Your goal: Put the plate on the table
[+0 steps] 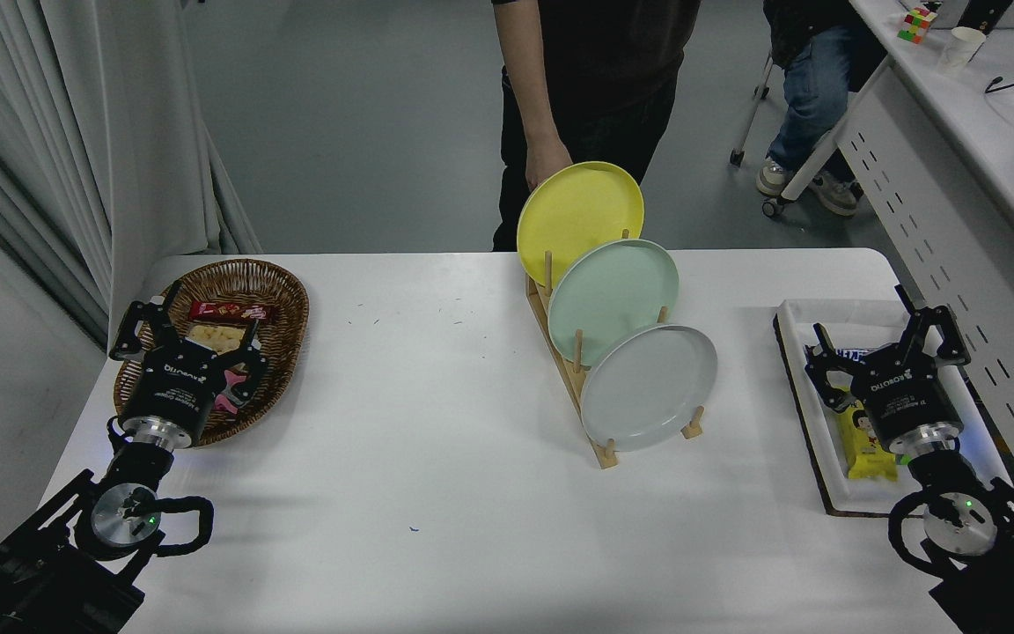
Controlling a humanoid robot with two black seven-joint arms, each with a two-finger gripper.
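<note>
The right pincer (884,330) hangs with its fingers spread and nothing between them, above a white tray (796,328) with a dark edge that lies at the right end of the tabletop (437,493). Under it in the tray lies a yellow snack packet (863,445), and a bit of blue print shows just beyond the fingertips.

Well off to this pincer's left, about mid-tabletop, stands a wooden rack (570,374) with upright pegs. The plate (650,387), pale grey and round with a shallow rim, stands on edge in the rack's nearest slot, leaning back, apart from the pincer. Behind it in the next slot stands a mint-green plate (613,299), and behind that a yellow plate (579,210) at the rack's far end. A person's hand (544,163) rests on the upper left edge of the yellow plate; the person stands at the far side of the tabletop in dark clothes.

Farther left again, at the opposite end, the left pincer (206,321) is likewise spread and empty, poised over a brown wicker basket (282,295) holding a red-wrapped bar (227,310) and other snacks. Beyond the right pincer, off the tabletop, a second person sits at a side desk with a paper cup (960,46) and a colour cube (916,24).
</note>
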